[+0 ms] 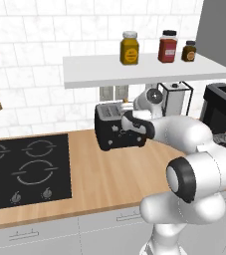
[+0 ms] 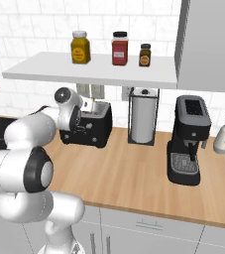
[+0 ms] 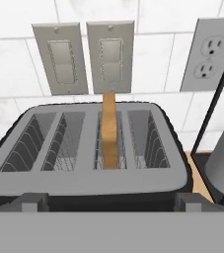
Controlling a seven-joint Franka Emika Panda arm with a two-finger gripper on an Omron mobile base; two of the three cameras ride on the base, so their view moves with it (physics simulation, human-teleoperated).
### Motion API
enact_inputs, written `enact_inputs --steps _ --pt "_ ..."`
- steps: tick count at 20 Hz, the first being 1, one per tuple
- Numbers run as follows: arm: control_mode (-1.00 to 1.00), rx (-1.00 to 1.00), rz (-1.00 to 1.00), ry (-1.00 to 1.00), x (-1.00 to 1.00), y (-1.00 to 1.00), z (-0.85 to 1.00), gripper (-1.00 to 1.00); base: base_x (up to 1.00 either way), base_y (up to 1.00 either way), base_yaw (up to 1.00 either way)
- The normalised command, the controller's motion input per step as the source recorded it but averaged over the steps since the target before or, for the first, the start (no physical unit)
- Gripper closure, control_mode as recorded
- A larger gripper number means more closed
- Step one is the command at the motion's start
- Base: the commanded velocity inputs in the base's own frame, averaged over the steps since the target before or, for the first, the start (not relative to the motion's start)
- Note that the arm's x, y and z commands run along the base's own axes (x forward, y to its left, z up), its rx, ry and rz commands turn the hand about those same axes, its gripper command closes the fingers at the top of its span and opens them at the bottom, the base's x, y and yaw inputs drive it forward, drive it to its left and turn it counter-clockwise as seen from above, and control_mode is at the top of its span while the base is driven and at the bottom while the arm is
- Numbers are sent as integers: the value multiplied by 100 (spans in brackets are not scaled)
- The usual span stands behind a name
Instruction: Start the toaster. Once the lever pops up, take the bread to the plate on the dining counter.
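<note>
The bread (image 3: 109, 129) is a thin tan slice standing on its edge in 1 slot of the toaster (image 3: 91, 148). In the hand view its top sticks up above the slot, in front of the 2 light switches (image 3: 84, 57) on the tiled wall. The slice is just right of the middle of the toaster's top. Its flat faces point to the sides, so its thin edge points at the hand.

The toaster is black and boxy. It sits on the wood table (image 1: 109, 174) against the wall, under the white shelf (image 1: 144, 69) with 3 jars. A paper towel holder (image 2: 143, 115) stands just to its right, and the coffee machine (image 2: 189, 139) is farther right. The black hob (image 1: 25, 169) is on its left.

The hand (image 1: 127, 105) is at the front of the toaster, near the height of its top, and points forward to the wall, tilted a bit down. Its fingers are spread wide and it grips nothing. The bread is straight ahead of the hand and a bit below it.

I think the start lever must go down first. I cannot see the lever here. Later, the fingers should close on the 2 flat faces of the slice, 1 on each side.
</note>
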Motion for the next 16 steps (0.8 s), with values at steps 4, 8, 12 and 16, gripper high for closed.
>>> enact_inputs --steps 4,8,12,16 --pt "-100 0 0 0 21 0 0 -100 0 0 0" --pt "-100 0 0 0 9 0 -1 -100 0 0 0" --pt "-100 0 0 0 15 0 -7 -100 0 0 0" --pt "-100 0 0 0 15 0 -13 -100 0 0 0"
